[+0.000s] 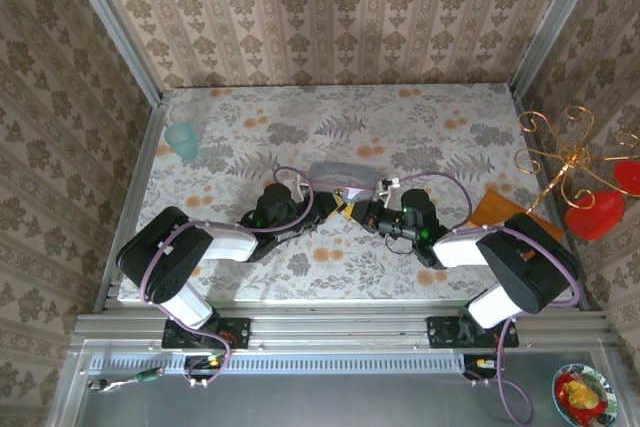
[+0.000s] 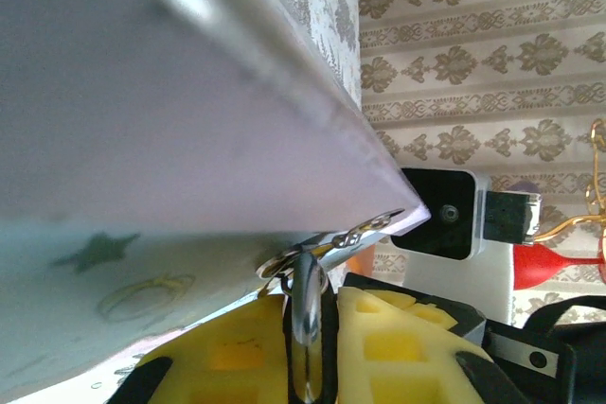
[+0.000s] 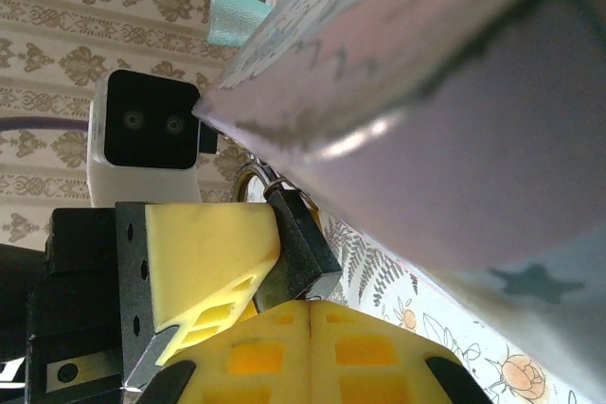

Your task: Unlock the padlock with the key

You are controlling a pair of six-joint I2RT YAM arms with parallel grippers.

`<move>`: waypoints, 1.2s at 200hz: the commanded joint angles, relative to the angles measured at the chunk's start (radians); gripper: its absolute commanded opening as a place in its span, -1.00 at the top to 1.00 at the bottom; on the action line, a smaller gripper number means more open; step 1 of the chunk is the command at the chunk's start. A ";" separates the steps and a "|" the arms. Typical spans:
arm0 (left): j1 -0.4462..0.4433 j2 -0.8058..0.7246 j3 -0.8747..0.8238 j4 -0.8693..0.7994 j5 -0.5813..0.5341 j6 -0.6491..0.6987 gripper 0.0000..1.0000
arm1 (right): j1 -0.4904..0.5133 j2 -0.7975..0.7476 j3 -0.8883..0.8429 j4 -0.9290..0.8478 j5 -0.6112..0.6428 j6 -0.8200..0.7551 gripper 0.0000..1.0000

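Right now I am holding the padlock (image 3: 301, 243) in my left gripper (image 2: 308, 347), whose yellow fingers are closing on it from both sides. It is hanging just under the corner of the pale blue tin (image 1: 340, 173), above the middle of the table (image 1: 420, 127). A small silvery ring (image 3: 251, 177) is showing at the top end of the lock, right beside the tin's edge.

My right gripper (image 3: 311, 324) is sitting tip to tip with the left one, its fingers pressing together along a thin seam. Whether a key is lying in that seam I cannot tell, as none is showing.

From my right wrist, the dark block is lying directly ahead of my right fingertips, touching or all but touching them. Its long axis is slanting up and away toward the tin's corner, with the lower end facing my right gripper. I am judging that end to be the keyhole side. So the right arm is the one working the lock, while the left is steadying it.
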 commanded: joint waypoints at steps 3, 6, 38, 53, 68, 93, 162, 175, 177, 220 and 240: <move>-0.043 -0.029 -0.022 0.091 0.122 -0.021 1.00 | -0.048 0.039 0.009 0.051 0.031 -0.031 0.87; -0.042 -0.031 -0.023 0.088 0.121 -0.019 1.00 | -0.049 0.042 0.009 0.053 0.029 -0.031 0.88; -0.030 -0.042 -0.028 0.058 0.105 0.006 1.00 | -0.048 0.061 0.009 0.066 0.006 -0.039 0.99; -0.019 -0.035 -0.022 0.046 0.105 0.022 1.00 | -0.045 0.058 0.000 0.059 -0.001 -0.060 1.00; -0.007 -0.025 -0.016 0.030 0.099 0.036 1.00 | -0.039 0.049 -0.013 0.035 0.005 -0.088 1.00; 0.002 -0.002 -0.001 0.040 0.107 0.036 1.00 | -0.023 0.041 -0.034 0.001 0.014 -0.134 1.00; 0.021 0.008 0.021 -0.025 0.089 0.084 1.00 | 0.016 0.002 -0.033 -0.100 0.018 -0.235 1.00; 0.030 0.024 0.038 -0.033 0.090 0.100 1.00 | 0.028 -0.014 -0.034 -0.130 0.019 -0.262 1.00; 0.031 0.026 0.041 -0.033 0.090 0.101 1.00 | 0.031 -0.016 -0.034 -0.135 0.019 -0.265 1.00; 0.044 0.075 0.046 0.022 0.104 0.091 1.00 | 0.038 -0.060 -0.068 -0.163 0.035 -0.275 1.00; 0.043 0.075 0.034 0.039 0.101 0.088 1.00 | 0.036 -0.052 -0.081 -0.120 0.035 -0.233 1.00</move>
